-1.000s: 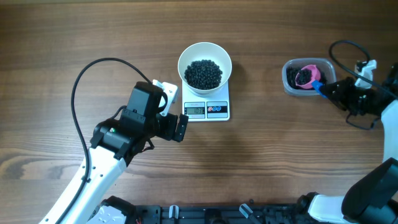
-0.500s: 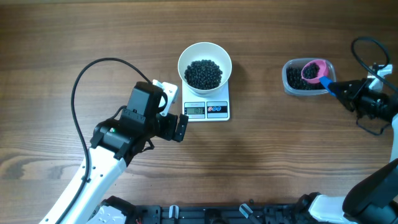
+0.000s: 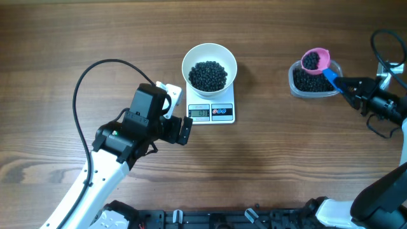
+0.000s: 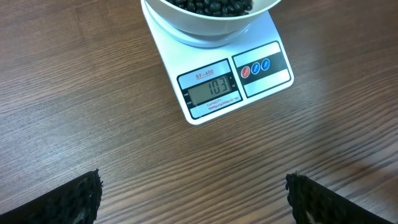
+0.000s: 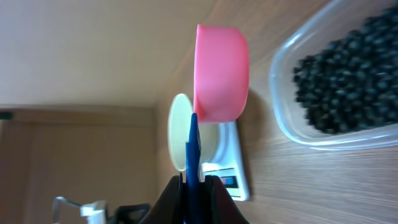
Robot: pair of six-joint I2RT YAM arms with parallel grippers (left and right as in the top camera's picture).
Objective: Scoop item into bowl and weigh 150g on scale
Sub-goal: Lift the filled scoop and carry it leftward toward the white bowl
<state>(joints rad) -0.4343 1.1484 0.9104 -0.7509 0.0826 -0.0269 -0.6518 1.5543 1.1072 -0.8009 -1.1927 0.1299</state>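
The white bowl [image 3: 209,69] stands on the scale [image 3: 212,109] and holds a heap of the item, small black beads [image 3: 208,75]. In the left wrist view the scale's display [image 4: 213,90] reads 103. My left gripper [image 3: 180,117] rests open just left of the scale, with bare table between its fingertips [image 4: 87,198]. My right gripper [image 3: 346,84] is shut on the blue handle [image 5: 193,149] of a pink scoop [image 3: 314,60]. The scoop carries beads and hangs over the far edge of the clear tub [image 3: 311,81].
The clear tub [image 5: 336,87] at the right still holds many black beads. Past the scoop, the right wrist view shows the bowl [image 5: 179,130] and scale [image 5: 233,174] in the distance. A black cable [image 3: 82,95] loops over the table behind the left arm.
The right gripper has raised the pink scoop out of the tub, now filled with beads, and shifted it toward the far edge. The left arm has not moved.
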